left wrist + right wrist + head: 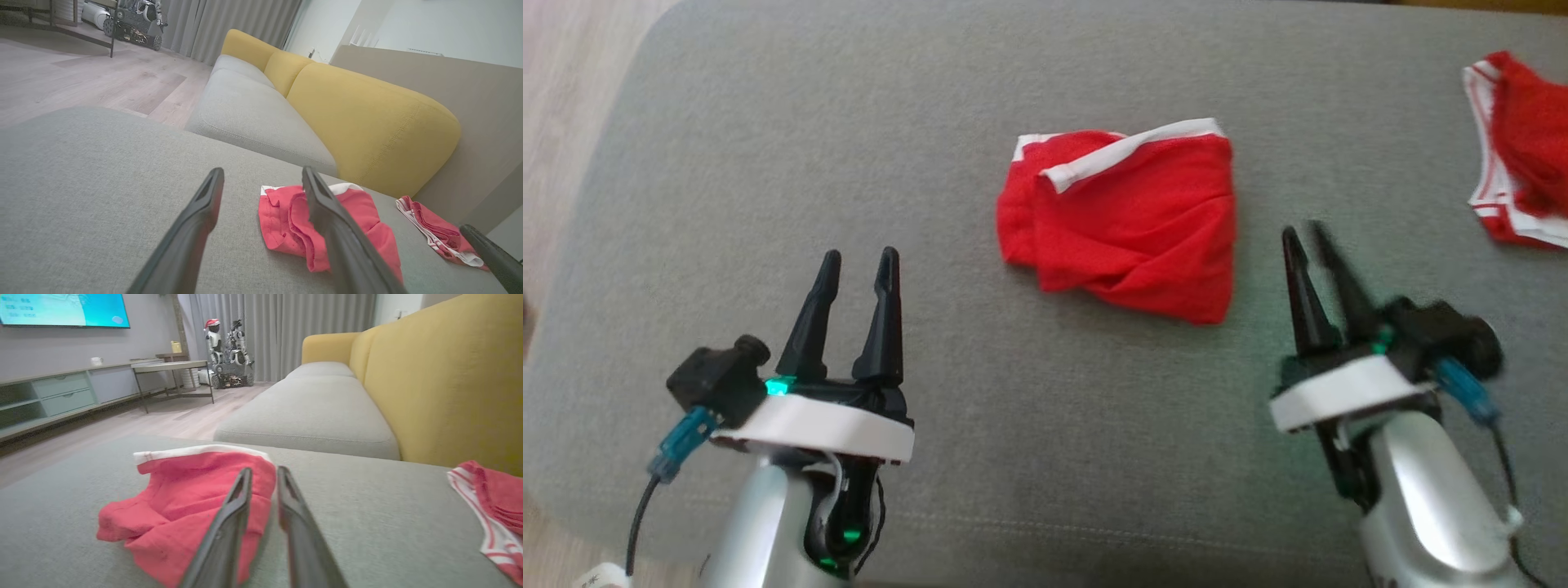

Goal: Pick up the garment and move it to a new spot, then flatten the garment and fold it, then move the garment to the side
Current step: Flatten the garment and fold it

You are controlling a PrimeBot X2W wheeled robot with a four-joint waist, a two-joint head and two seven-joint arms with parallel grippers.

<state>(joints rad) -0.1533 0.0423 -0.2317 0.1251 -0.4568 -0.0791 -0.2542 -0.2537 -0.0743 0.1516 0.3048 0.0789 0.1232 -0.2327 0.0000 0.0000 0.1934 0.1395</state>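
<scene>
Red shorts (pixel 1123 220) lie rumpled, half-folded, ahead between the pincers: this fits awaiting pickup or the final sideways shift. Left pincer (pixel 860 255) gapes; right pincer (pixel 1304 233) is nearly closed, empty.

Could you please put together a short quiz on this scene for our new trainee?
1. True or false: the left gripper has its fingers spread apart.
2. The crumpled red garment lies on: A) the wooden floor; B) the grey cushion; C) the yellow backrest.
3. How many red garments lie on that cushion?
Key: 1 true; 2 B; 3 two, the second garment lying far to the robot's right.
</scene>
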